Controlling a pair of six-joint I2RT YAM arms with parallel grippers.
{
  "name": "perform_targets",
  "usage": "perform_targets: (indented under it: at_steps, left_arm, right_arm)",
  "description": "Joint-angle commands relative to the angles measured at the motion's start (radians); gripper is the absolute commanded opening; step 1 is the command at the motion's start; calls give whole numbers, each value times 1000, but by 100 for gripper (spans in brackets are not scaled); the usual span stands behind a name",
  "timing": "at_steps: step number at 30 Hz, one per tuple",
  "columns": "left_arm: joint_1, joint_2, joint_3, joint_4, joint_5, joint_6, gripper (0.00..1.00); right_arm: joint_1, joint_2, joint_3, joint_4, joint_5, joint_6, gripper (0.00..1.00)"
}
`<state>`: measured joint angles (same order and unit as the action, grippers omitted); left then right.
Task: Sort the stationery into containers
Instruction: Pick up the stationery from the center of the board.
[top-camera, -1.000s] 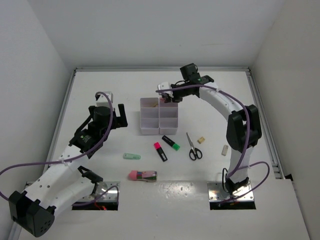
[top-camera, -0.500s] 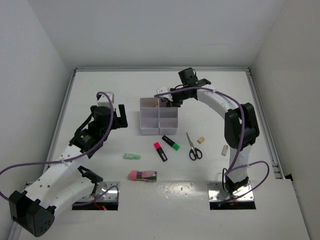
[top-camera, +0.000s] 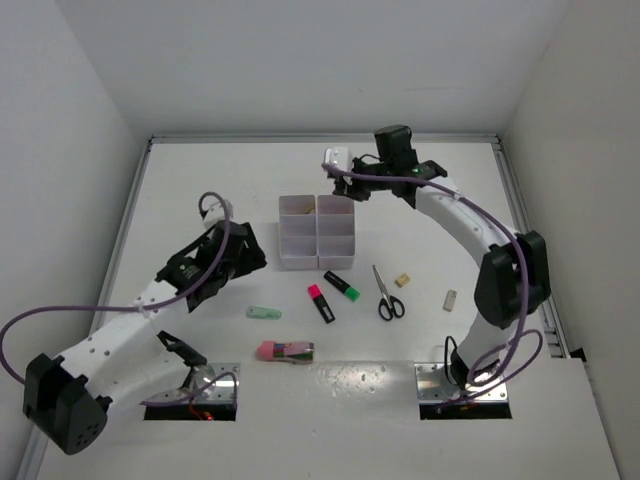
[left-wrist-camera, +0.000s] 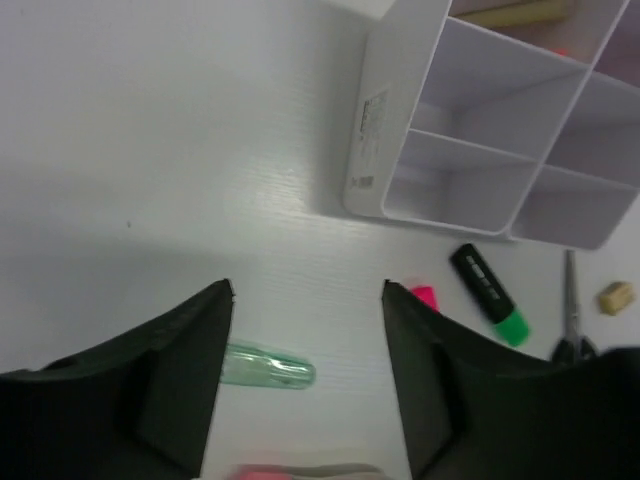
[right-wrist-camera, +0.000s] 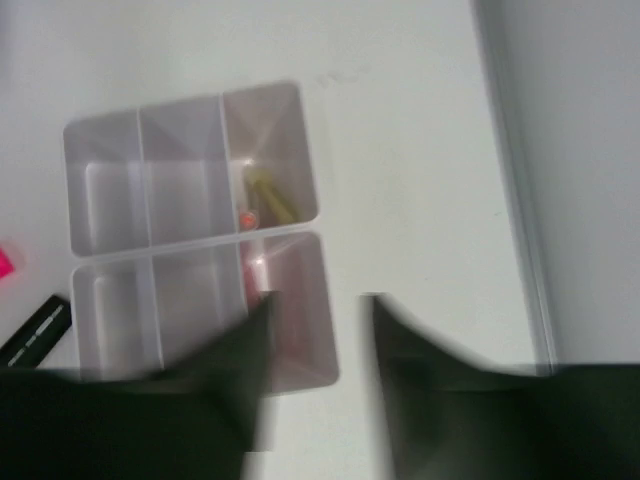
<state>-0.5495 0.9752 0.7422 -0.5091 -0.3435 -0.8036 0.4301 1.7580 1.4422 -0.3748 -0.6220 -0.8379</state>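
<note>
The mint piece (left-wrist-camera: 265, 367), a small smooth tube-like bit, lies flat on the bench (top-camera: 200, 180), well apart from the white organizer tray (top-camera: 318, 232) and nearer the arm bases. In the left wrist view it sits in the gap between the fingers of the left gripper (left-wrist-camera: 307, 290), which are spread wide with nothing in them. It looks light and hard-surfaced. I'd expect it to skid or roll if nudged from one end, so the safest hold is across its short width at the middle, fingers square to its length.

Beyond it, towards the tray, are two black highlighters, one with a pink end (top-camera: 321, 302) and one with a green end (top-camera: 342, 285). They should be stiff and easy to pinch mid-barrel. The black-handled scissors (top-camera: 385, 293) lie flat just past them, heavier and awkward; the blades near the pivot look the firmest place to grip. A beige eraser bit (top-camera: 402, 281) sits beside the scissors.

At the tray's far end the right gripper (right-wrist-camera: 320, 305) hangs above the compartments, fingers apart and seemingly empty, though its view is blurred. A yellow pen (right-wrist-camera: 270, 197) lies in a far compartment.
</note>
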Motion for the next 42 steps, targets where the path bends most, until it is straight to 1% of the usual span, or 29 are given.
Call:
perform_targets:
  at_steps: [1, 2, 3, 4, 5, 7, 8, 9, 10, 11, 12, 13, 14, 15, 16, 17, 19, 20, 22, 23, 26, 30, 33, 39, 42]
  left_arm:
    - [-52, -124, -29, -130, -49, -359, 70]
    - [-67, -147, -29, -164, -58, -502, 72]
    - [-104, -186, -43, -189, -69, -560, 76]
    - [-122, -197, -53, -271, -78, -639, 76]
    - [-139, -198, -53, -299, -78, -761, 76]
    - [-177, -185, -53, -382, -68, -894, 76]
    - [-188, -143, -53, -408, -58, -958, 73]
    - [-197, -113, -53, -425, -39, -995, 69]
    - [-216, -83, -53, -425, -28, -1019, 56]
    - [-227, -55, -53, -425, -28, -1064, 52]
    - [-236, -6, -44, -425, -19, -1086, 48]
    - [-265, 9, -32, -425, -31, -1106, 43]
    - [-277, 20, -32, -425, -43, -1152, 43]
    - [-277, 29, -32, -416, -52, -1164, 43]
    - [-288, 42, -32, -416, -63, -1174, 43]
    - [-288, 51, -32, -416, -63, -1174, 46]
    - [-250, 65, -55, -416, -49, -1174, 52]
    - [-250, 75, -55, -402, -49, -1174, 54]
    - [-238, 101, -76, -388, -49, -1174, 55]
    - [-227, 114, -76, -375, -49, -1174, 57]
    - [-201, 172, -86, -344, -37, -1149, 60]
    - [-179, 236, -86, -306, -16, -1125, 60]
    - [-155, 255, -76, -281, -15, -1091, 60]
    - [-93, 361, -46, -258, 6, -1028, 60]
    - [-84, 396, -46, -244, 15, -1002, 60]
  right_arm:
    - [-5, -110, -15, 209, 31, 353, 67]
    - [-5, -124, -31, 223, 21, 456, 91]
    - [-16, -159, -58, 246, 57, 498, 100]
    - [-16, -176, -75, 246, 57, 499, 100]
    - [-16, -195, -92, 246, 47, 528, 100]
    - [-16, -248, -147, 255, 47, 577, 100]
    - [-16, -261, -158, 241, 38, 604, 100]
    - [-16, -270, -167, 241, 38, 626, 100]
    - [-16, -279, -186, 228, 38, 646, 96]
    - [-16, -293, -186, 228, 28, 646, 72]
    - [-16, -293, -213, 217, 28, 660, 53]
    - [-16, -307, -230, 235, 28, 683, 34]
    - [-16, -327, -247, 235, 57, 700, 14]
    - [-16, -336, -278, 235, 57, 700, 12]
    - [-16, -350, -295, 249, 76, 709, 13]
    - [-16, -376, -328, 272, 85, 721, 25]
    - [-16, -402, -356, 292, 85, 732, 28]
    - [-16, -414, -383, 316, 85, 732, 34]
    - [-16, -434, -396, 327, 96, 746, 36]
    - [-16, -446, -407, 327, 96, 746, 40]
    - [-25, -457, -407, 327, 107, 755, 41]
    - [-25, -476, -425, 338, 116, 755, 41]
    - [-25, -494, -437, 347, 116, 755, 41]
    - [-34, -503, -456, 366, 128, 764, 41]
    - [-34, -523, -466, 375, 137, 764, 41]
